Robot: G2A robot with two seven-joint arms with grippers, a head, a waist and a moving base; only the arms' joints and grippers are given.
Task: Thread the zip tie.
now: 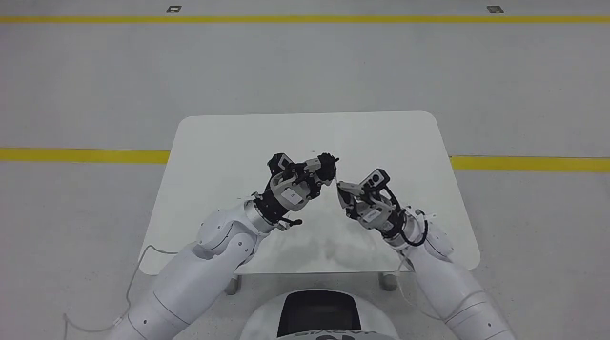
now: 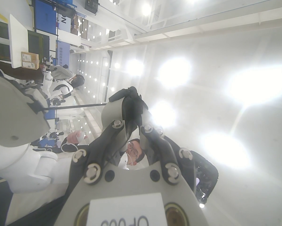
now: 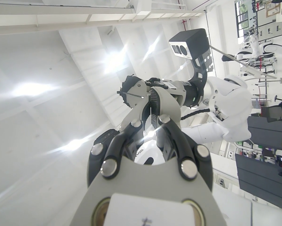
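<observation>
Tips nearly touching, left gripper (image 1: 328, 164) at ten o'clock of right gripper (image 1: 342, 189), both jaws pinched closed, which holds the zip tie (image 3: 129, 94) unclear: best align tail squarely, feed slowly

white table (image 1: 381, 140) on pale floor (image 1: 305, 64) crossed by two yellow lines (image 1: 286, 19).

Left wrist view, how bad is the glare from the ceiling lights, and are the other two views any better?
Left wrist view: ceiling lamps bloom into big white patches around the left gripper. Right wrist view: streaky flares, yet a thin dark strip shows against the grey and black gripper fingers. Top view: even light, only soft shadows on the white rectangular table.
</observation>
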